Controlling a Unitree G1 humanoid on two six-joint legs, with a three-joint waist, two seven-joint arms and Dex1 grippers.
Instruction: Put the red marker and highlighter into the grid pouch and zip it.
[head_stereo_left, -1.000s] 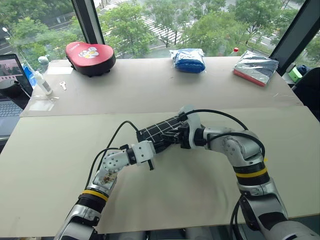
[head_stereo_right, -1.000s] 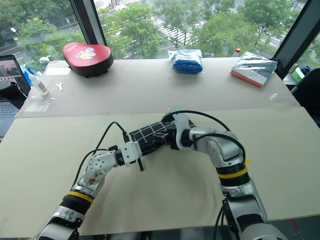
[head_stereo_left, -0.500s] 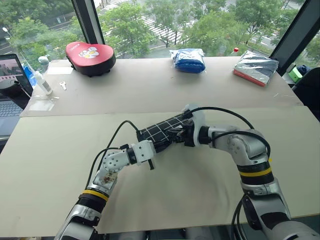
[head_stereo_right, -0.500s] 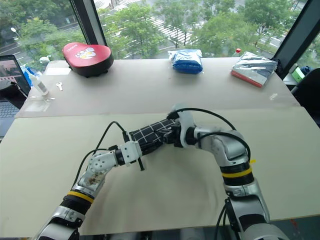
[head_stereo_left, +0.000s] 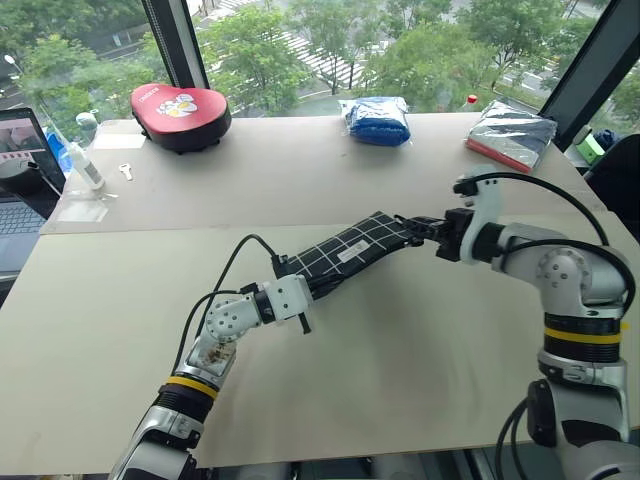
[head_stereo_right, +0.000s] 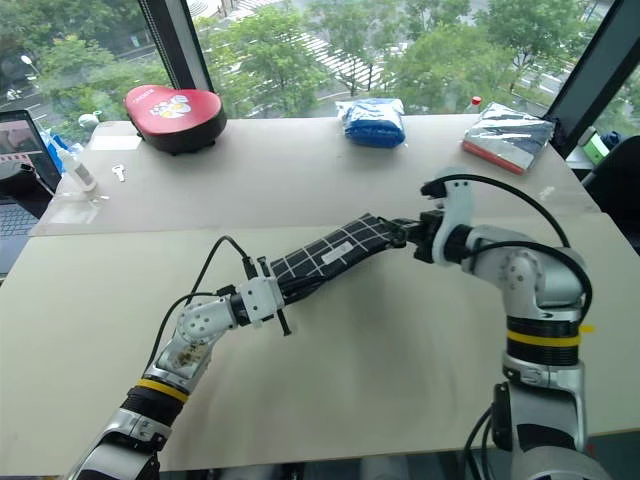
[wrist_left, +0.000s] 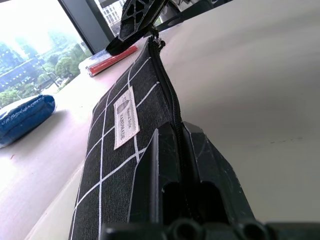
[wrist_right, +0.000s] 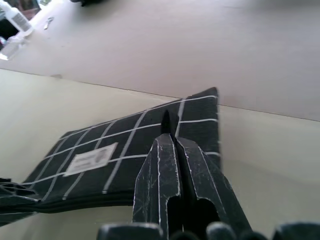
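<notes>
Beige table (head_stereo_left: 400, 340); grid pouch (head_stereo_left: 345, 250) stretched between left end effector (head_stereo_left: 292, 288), right end effector (head_stereo_left: 420, 228), both clamping it.

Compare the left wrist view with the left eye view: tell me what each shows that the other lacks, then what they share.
Left wrist view alone: the zipper line running along the pouch's edge to the far end, and print on the white label.

Left eye view alone: the red cartoon-print case, a key and a bottle on the far table.

Both: the grid pouch stretched between the left gripper, shut on its near end, and the right gripper, shut on its far end; also the blue bag.
</notes>
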